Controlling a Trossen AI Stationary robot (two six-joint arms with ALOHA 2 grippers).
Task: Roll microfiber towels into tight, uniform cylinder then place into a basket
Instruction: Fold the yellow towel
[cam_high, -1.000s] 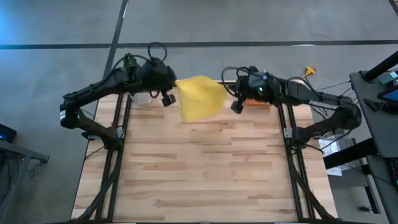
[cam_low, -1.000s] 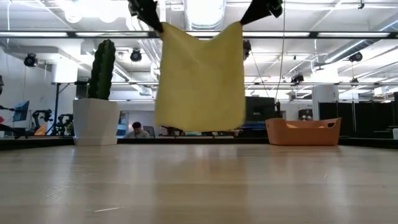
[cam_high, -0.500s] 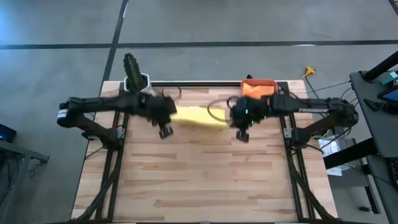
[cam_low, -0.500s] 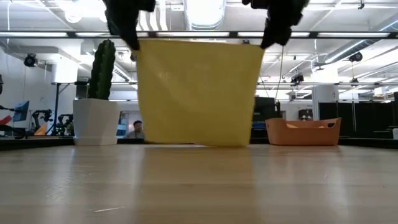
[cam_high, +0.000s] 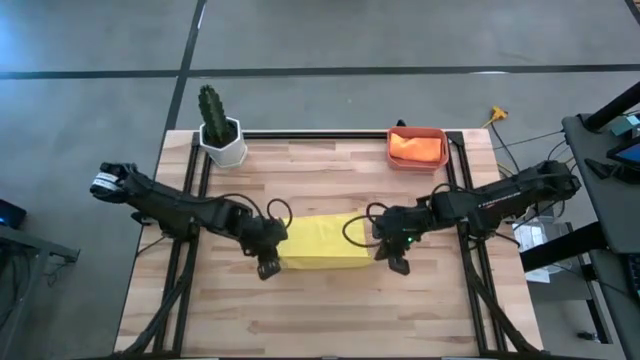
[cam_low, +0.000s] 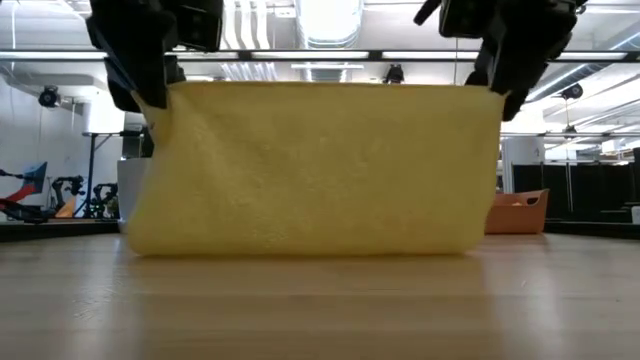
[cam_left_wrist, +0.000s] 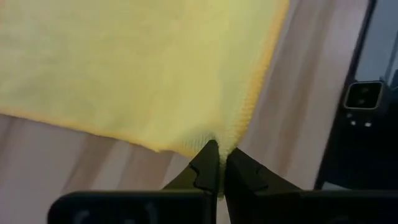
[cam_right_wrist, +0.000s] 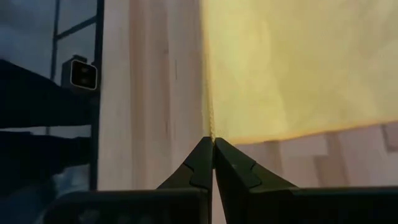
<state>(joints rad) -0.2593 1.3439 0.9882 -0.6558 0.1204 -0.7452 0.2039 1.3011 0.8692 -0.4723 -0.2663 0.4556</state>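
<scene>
The yellow towel (cam_high: 320, 243) is stretched between my two grippers over the middle of the table. In the low view it hangs as a wide sheet (cam_low: 315, 165), with its lower edge (cam_low: 300, 250) on the wood. My left gripper (cam_high: 268, 262) is shut on the towel's left upper corner. My right gripper (cam_high: 393, 258) is shut on its right upper corner. The salmon-red basket (cam_high: 417, 133) stands at the far right, with the orange towel (cam_high: 415, 148) lying in it. My left gripper pinches the towel's left upper corner (cam_left_wrist: 219, 142) between its two fingers. The corner is held up off the table, and the cloth runs away from the fingers toward my right gripper and down to the table. My right gripper pinches the towel's right upper corner (cam_right_wrist: 210, 132) between its two fingers. The top edge (cam_low: 320, 86) runs straight and taut between the grippers, and the lower edge lies on the table.
A white pot with a green cactus (cam_high: 218, 125) stands at the far left corner. The basket also shows at the right of the low view (cam_low: 515, 212), behind the towel. Bare wood lies near the front edge (cam_high: 320, 320).
Both grippers have come down and toward the table's near edge, and have moved apart. The yellow towel, which hung narrow and clear of the table, is now spread wide. Its top edge is drawn taut and its lower edge has reached the wood.
</scene>
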